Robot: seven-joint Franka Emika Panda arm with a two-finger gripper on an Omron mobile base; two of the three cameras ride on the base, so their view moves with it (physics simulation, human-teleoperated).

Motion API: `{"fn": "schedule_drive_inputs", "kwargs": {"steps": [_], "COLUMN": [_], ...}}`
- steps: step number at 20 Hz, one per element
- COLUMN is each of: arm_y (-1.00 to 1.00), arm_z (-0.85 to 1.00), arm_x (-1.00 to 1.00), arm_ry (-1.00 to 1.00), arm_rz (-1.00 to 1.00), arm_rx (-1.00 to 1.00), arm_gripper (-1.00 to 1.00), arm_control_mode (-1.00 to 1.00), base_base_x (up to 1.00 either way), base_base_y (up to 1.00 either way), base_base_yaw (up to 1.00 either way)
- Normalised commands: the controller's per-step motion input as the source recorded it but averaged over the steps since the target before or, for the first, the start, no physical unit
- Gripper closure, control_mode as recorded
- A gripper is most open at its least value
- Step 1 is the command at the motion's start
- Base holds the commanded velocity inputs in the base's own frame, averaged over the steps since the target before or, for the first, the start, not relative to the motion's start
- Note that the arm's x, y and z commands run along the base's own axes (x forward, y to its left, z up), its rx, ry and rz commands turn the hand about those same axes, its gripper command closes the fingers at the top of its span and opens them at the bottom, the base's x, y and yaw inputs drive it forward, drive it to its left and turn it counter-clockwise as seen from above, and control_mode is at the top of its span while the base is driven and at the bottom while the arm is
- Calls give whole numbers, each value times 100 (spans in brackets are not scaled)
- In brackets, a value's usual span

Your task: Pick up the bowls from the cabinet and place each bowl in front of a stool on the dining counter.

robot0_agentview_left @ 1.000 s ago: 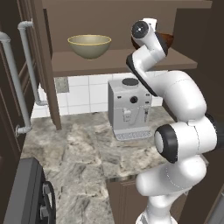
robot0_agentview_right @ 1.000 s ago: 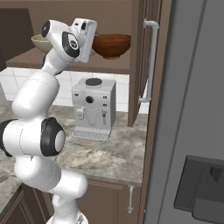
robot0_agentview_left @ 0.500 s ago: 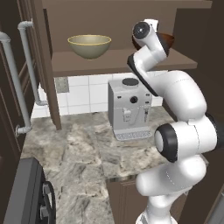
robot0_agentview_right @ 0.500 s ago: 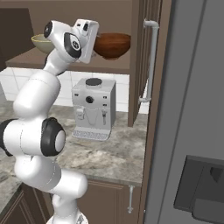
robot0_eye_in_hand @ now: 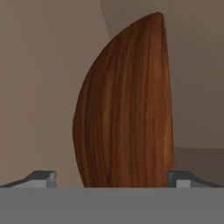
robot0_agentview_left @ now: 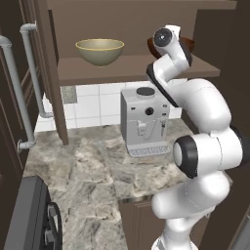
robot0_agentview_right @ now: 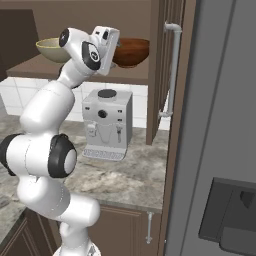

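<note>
From the left base view, I saw the marbled bench point(robot0_agentview_left: 93, 166) under the open cabinet point(robot0_agentview_left: 132, 68), white tiles behind it, a coffee machine point(robot0_agentview_left: 145, 122) on top, and the beige bowl point(robot0_agentview_left: 99, 51) on the shelf.

From the right base view, the brown bowl point(robot0_agentview_right: 131, 51) sat on that same shelf just beyond my hand, with a grey door handle point(robot0_agentview_right: 172, 70) to its right.

In the hand view, my fingers point(robot0_eye_in_hand: 112, 177) stood wide apart, holding nothing, the brown bowl between and just beyond their tips.
</note>
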Motion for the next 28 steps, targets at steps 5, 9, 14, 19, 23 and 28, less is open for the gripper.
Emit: {"fn": "schedule_drive_inputs", "kwargs": {"steps": [5, 9, 14, 19, 23, 28], "arm_y": [-14, 0, 0, 12, 28, 40], "arm_z": [-14, -8, -8, -3, 0, 0], "arm_x": [19, 14, 9, 0, -4, -20], "arm_ry": [0, 0, 0, 0, -1, 0], "arm_rz": [5, 3, 0, 0, 0, 0], "arm_rx": [7, 2, 1, 0, -1, -7], "arm_gripper": [-100, 100, 100, 100, 100, 100], "arm_control_mode": [-100, -100, -100, -100, -100, -100], "base_base_x": [0, 0, 0, 0, 0, 0], "base_base_y": [0, 0, 0, 0, 0, 0], "base_base_yaw": [0, 0, 0, 0, 0, 0]}}
